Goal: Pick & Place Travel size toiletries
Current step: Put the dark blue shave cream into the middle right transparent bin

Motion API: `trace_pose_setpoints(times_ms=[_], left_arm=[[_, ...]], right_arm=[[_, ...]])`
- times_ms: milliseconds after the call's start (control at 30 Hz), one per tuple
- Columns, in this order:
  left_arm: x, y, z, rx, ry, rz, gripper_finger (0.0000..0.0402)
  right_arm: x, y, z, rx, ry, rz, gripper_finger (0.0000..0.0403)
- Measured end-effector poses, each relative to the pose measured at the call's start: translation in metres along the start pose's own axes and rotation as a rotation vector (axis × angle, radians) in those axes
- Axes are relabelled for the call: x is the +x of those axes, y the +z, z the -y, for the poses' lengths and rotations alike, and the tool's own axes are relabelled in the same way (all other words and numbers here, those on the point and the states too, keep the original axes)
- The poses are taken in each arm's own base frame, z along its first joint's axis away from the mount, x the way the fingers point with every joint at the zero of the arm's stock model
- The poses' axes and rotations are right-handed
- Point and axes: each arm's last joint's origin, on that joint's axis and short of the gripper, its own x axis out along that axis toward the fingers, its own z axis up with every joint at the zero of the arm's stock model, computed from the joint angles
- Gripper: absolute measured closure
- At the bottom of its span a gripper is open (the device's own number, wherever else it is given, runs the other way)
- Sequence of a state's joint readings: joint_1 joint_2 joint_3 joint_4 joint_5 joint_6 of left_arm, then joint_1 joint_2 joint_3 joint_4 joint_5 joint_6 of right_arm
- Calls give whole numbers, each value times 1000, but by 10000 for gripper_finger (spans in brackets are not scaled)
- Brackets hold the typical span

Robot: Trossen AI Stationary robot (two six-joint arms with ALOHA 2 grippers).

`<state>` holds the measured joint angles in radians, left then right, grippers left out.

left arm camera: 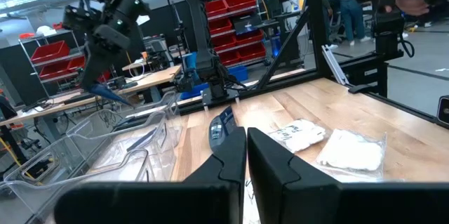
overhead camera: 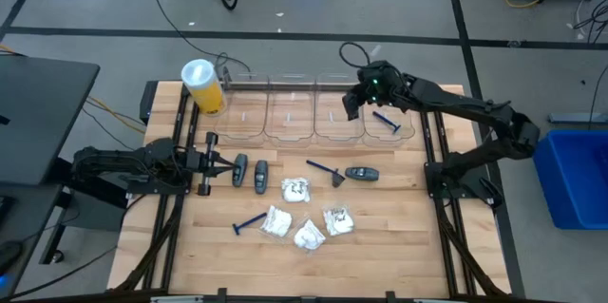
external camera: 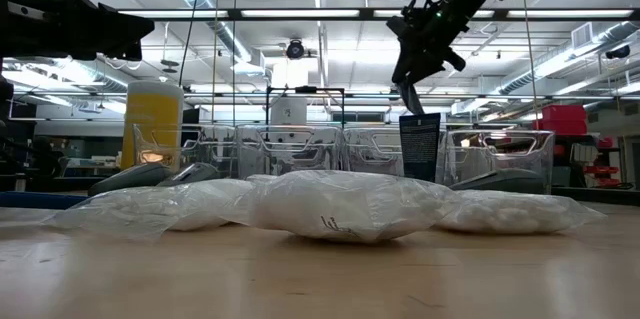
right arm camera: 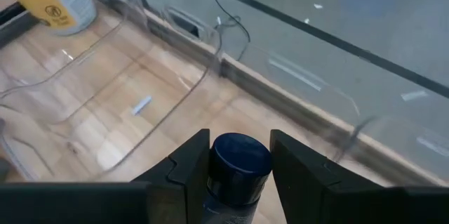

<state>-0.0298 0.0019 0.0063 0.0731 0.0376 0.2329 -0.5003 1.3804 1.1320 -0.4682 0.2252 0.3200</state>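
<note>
Above the clear bins (overhead camera: 313,108) at the table's far edge, right gripper (overhead camera: 364,97) is clamped on a blue razor (right arm camera: 240,162) by its stiff, light, slippery handle end, so grip mid-handle; left gripper (overhead camera: 211,162), fingers together, waits beside the dark grey pieces (overhead camera: 251,173).

From my station I can read no text; the yellow cylinder (right arm camera: 49,3) bears a round printed mark; a white packet (external camera: 340,204) carries small dark print; both illegible.
</note>
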Motion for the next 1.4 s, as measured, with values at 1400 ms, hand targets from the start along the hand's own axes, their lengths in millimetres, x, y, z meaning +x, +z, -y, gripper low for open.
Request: trace_pose_setpoints(times_ms=[1400], left_arm=[[0,0,0,0,0,0,378]], right_arm=[[92,-22,-13,-78,-52,-317,257]])
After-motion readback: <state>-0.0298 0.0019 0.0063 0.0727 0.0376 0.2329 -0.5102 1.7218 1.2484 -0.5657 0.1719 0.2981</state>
